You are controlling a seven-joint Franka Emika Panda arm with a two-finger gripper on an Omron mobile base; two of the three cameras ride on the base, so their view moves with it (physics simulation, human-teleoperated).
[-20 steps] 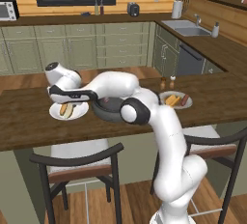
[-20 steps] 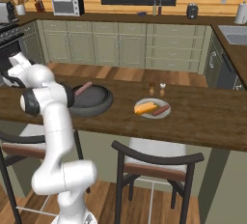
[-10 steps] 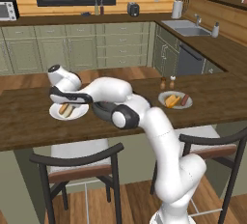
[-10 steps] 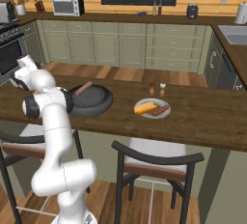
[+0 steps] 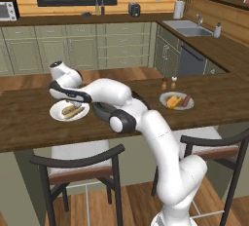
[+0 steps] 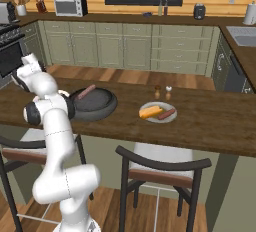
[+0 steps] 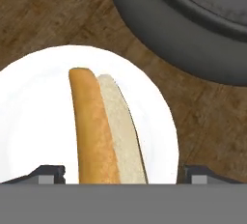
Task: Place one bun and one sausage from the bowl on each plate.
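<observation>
My gripper hangs just above the left white plate, open, its fingertips wide apart on either side of a yellow-orange bun that lies flat on the plate. In the left base view the gripper sits over this plate and bun. The dark bowl beside it holds one reddish-brown sausage. The right plate carries a bun and a sausage.
Salt and pepper shakers stand just behind the right plate on the wooden counter. Two dark chairs are tucked under the counter's near edge. In the left base view my arm lies across the bowl.
The jaws have spread wider and let go of the bun, which now rests on the left plate. The arm's elbow has shifted slightly.
</observation>
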